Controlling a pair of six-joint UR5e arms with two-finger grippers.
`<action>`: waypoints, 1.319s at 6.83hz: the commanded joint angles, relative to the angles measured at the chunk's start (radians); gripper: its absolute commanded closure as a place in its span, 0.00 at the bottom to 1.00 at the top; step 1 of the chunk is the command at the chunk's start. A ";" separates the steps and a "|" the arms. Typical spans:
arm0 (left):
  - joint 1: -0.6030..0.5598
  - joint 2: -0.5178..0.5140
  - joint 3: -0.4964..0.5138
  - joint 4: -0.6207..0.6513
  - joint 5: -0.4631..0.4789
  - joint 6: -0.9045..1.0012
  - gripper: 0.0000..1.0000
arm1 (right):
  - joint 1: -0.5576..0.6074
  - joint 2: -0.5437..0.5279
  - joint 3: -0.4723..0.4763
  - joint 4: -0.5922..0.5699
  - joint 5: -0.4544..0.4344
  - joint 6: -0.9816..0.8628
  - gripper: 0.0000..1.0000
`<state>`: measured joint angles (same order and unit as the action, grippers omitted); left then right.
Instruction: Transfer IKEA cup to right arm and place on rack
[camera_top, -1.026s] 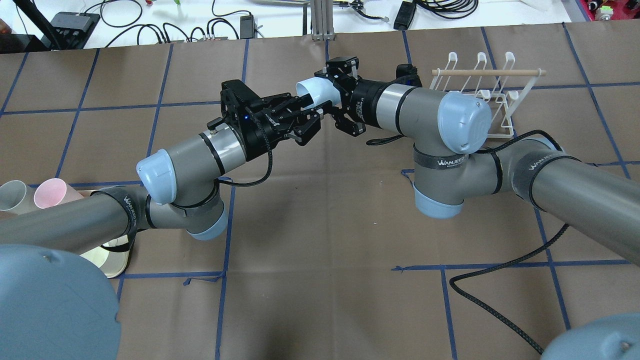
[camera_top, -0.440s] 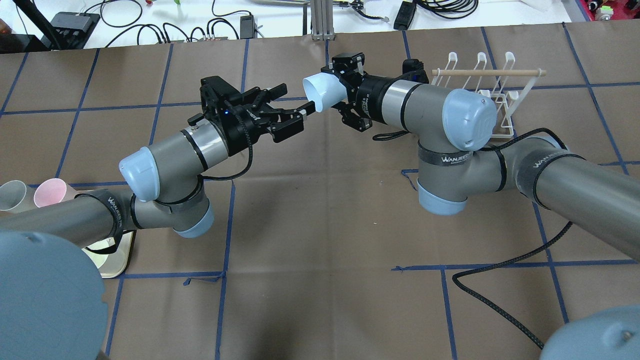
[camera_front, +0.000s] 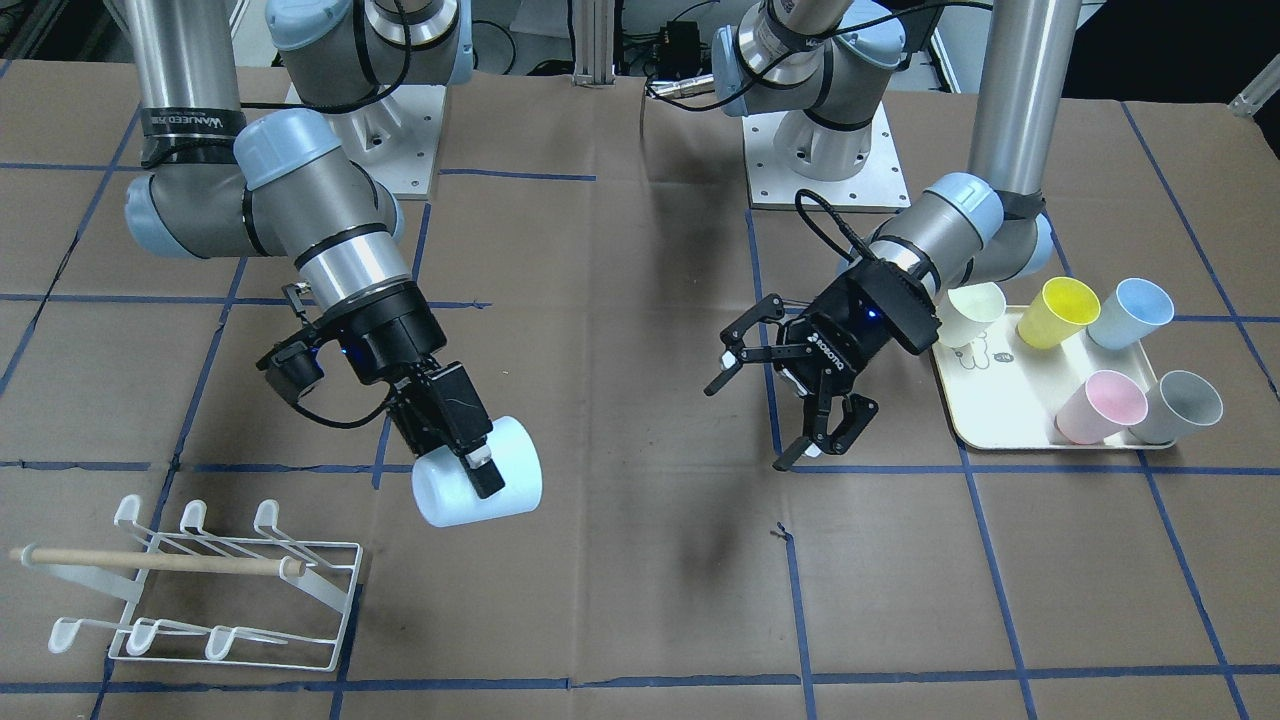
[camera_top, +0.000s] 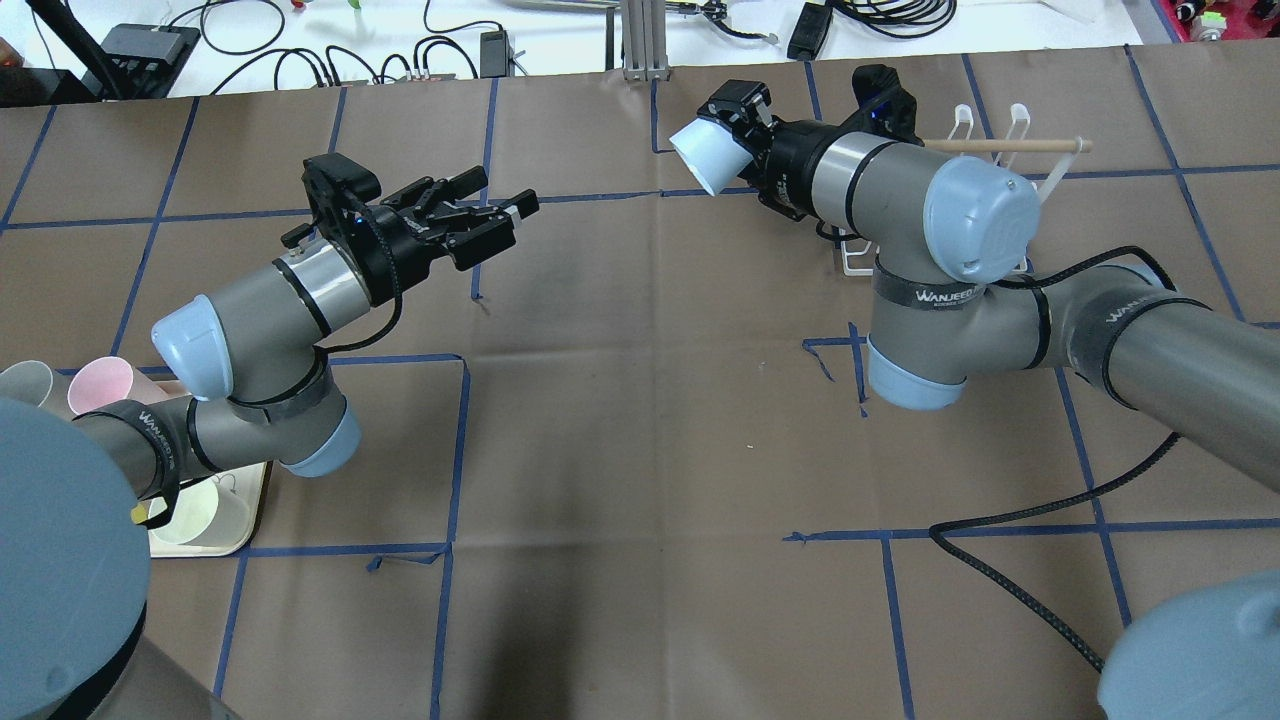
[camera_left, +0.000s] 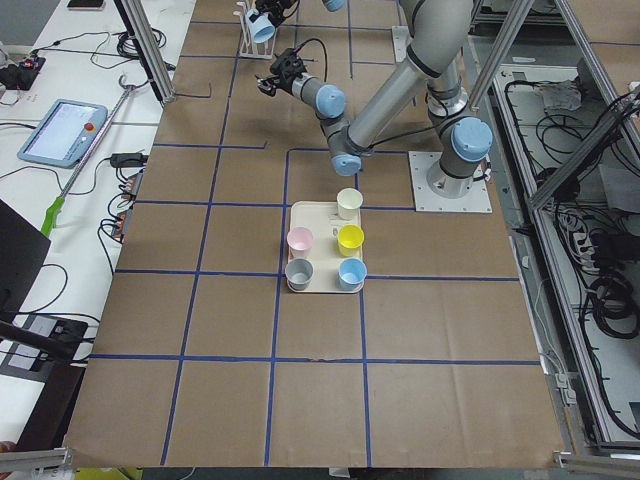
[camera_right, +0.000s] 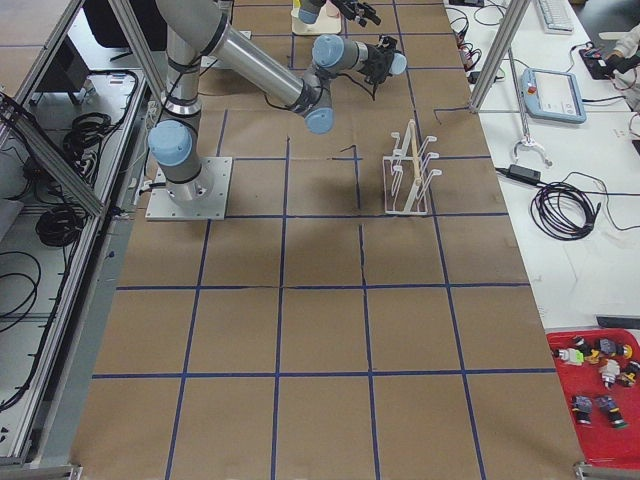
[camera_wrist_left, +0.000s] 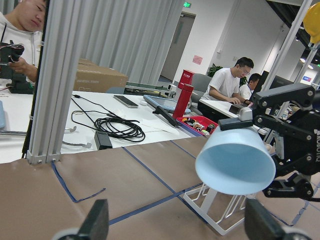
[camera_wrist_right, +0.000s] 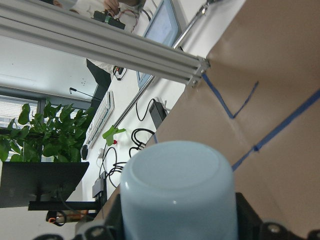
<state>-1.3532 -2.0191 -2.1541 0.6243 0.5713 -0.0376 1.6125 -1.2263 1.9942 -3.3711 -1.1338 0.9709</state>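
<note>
- Pinched between the two thick flat-padded fingers of the black right gripper (camera_front: 478, 462): a pale blue plastic cup (camera_front: 520, 478), clamped across its side wall.
- Cup off the table, lying on its side in the air and slightly tilted, with the wider end turned toward the left wrist camera.
- From the front view, cup above and toward the table's middle from the low white wire rack (camera_front: 250, 543); near the rack but apart from it, touching no prong.
- Rack standing on the brown paper-covered table (camera_front: 620, 400), which is crossed by blue tape lines. Light wooden dowel bar (camera_front: 150, 560) lying across the rack above its rows of upturned looped prongs.
- In the overhead view, right arm's wrist and elbow joint in front of part of the rack, hiding some prongs.
- Black spindly two-finger left gripper (camera_top: 505, 205): fingers spread wide, closed on nothing, raised off the table and pointing toward the cup.
- Both grippers well apart, with bare brown paper between them.
- Just beside the left arm's wrist, at the robot's left end of the table: a cream tray with a bear drawing (camera_front: 1000, 395).
- Standing mouth up on that tray: a pale cream cup (camera_front: 975, 312), a yellow cup (camera_front: 1062, 312), a light blue cup (camera_front: 1132, 312), a pink cup (camera_front: 1100, 405) and a grey cup (camera_front: 1185, 405).
- Pale cream cup nearest the left arm, partly hidden behind its wrist in the front view.
- In the left wrist view, beyond the table's far edge: an aluminium post (camera_wrist_left: 55, 75), a white desk with black cables, and seated people (camera_wrist_left: 227, 82).
</note>
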 joint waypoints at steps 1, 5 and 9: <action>0.008 0.010 0.125 -0.256 0.117 0.002 0.05 | -0.049 0.008 -0.014 -0.092 -0.151 -0.331 0.68; -0.068 0.014 0.422 -0.868 0.463 0.004 0.05 | -0.107 0.160 -0.152 -0.339 -0.195 -0.638 0.66; -0.129 0.149 0.563 -1.694 0.861 0.005 0.04 | -0.187 0.229 -0.172 -0.384 -0.230 -0.871 0.66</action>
<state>-1.4759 -1.9159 -1.6270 -0.8318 1.3465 -0.0324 1.4345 -1.0104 1.8231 -3.7579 -1.3402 0.1524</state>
